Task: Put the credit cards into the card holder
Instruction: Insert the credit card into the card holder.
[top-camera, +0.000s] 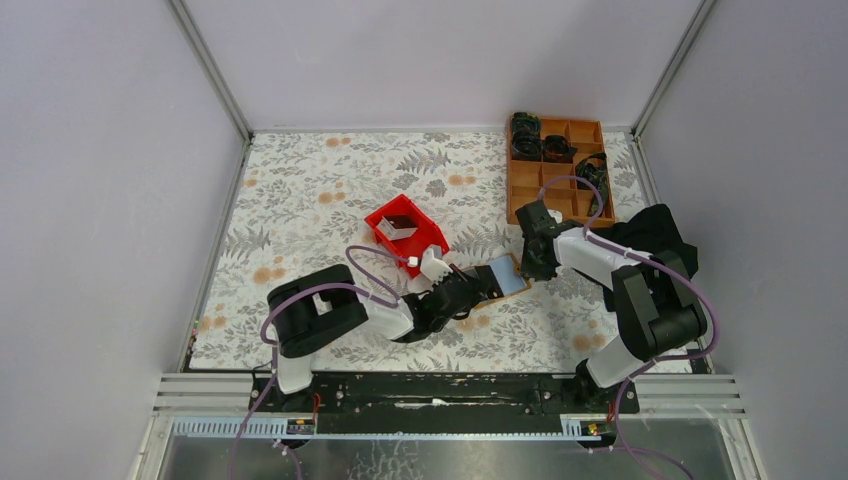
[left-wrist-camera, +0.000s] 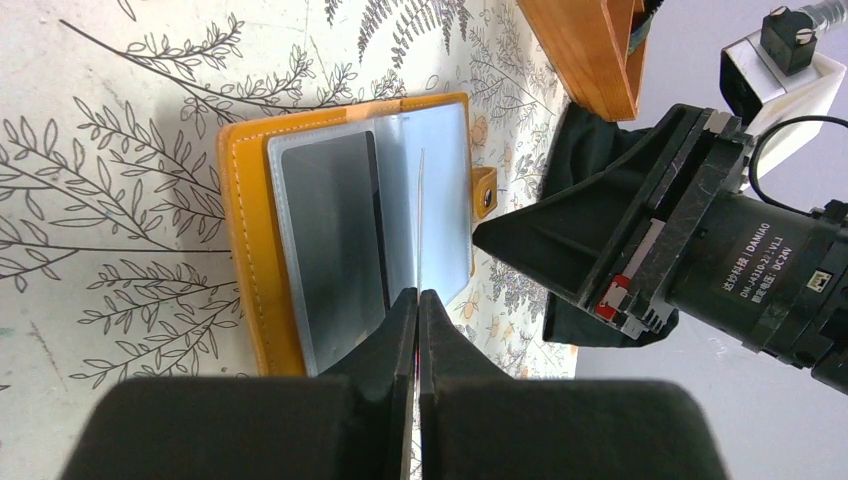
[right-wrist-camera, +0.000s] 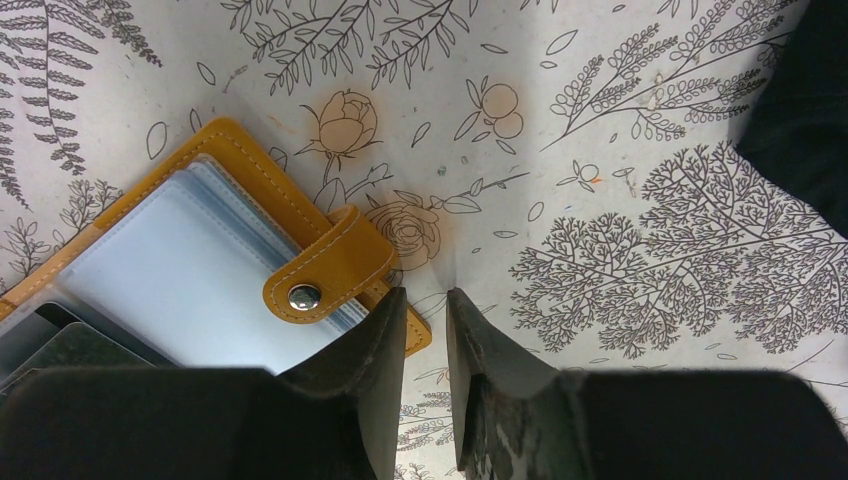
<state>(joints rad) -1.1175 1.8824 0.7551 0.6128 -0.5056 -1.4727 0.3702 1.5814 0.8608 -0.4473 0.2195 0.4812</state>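
The tan-orange card holder (left-wrist-camera: 245, 230) lies open on the patterned mat, its clear pockets facing up and a dark grey card (left-wrist-camera: 330, 230) in one pocket. My left gripper (left-wrist-camera: 418, 295) is shut on a thin card (left-wrist-camera: 420, 220) held edge-on, with its far edge down at the holder's pockets. My right gripper (right-wrist-camera: 427, 295) stands narrowly open at the holder's strap corner (right-wrist-camera: 305, 295), one finger (right-wrist-camera: 385, 340) over the holder's edge and nothing between the jaws. From above, both grippers, left (top-camera: 478, 290) and right (top-camera: 530, 268), meet at the holder (top-camera: 505, 277).
A red plastic bin (top-camera: 425, 238) behind the left gripper has a pale card (top-camera: 398, 227) in it. A large orange-brown compartment tray (top-camera: 525, 185) with dark items stands at the back right, close behind the right arm.
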